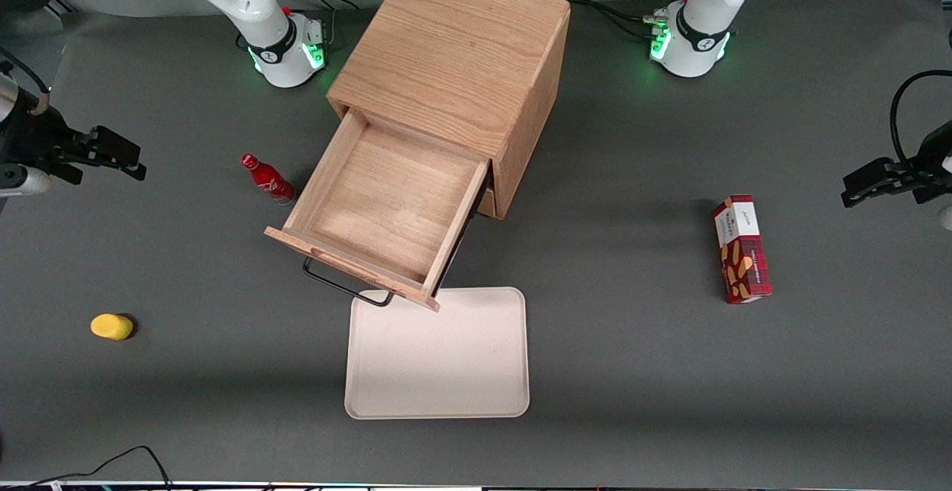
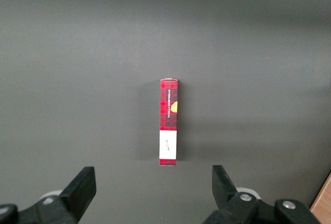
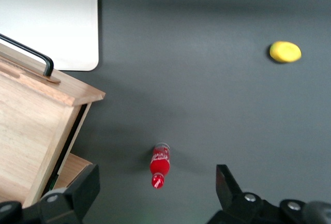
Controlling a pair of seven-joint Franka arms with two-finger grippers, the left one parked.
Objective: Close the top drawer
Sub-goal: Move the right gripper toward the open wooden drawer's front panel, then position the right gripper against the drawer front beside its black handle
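One drawer (image 1: 387, 208) pulled fully out of the cabinet (image 1: 454, 67), empty.
Its front panel and black handle (image 1: 343, 283) overhang the tray (image 1: 439, 372). The gripper (image 1: 119, 158) hangs above the table toward the working arm's end, fingers (image 3: 77, 190) spread apart, holding nothing, over a red bottle (image 3: 160, 165).

One cabinet (image 1: 454, 59), tray (image 1: 439, 394), bottle (image 1: 266, 178), box (image 1: 741, 249), yellow lump (image 1: 111, 326).

Your dark grey table (image 1: 632, 342) carries an oak cabinet (image 1: 454, 52); cream tray (image 1: 439, 357) in front of it; red bottle (image 1: 268, 178); yellow object (image 1: 111, 326); red carton (image 1: 741, 248) toward the parked arm's end; your gripper (image 1: 111, 152) hangs above the working arm's end, fingers apart.
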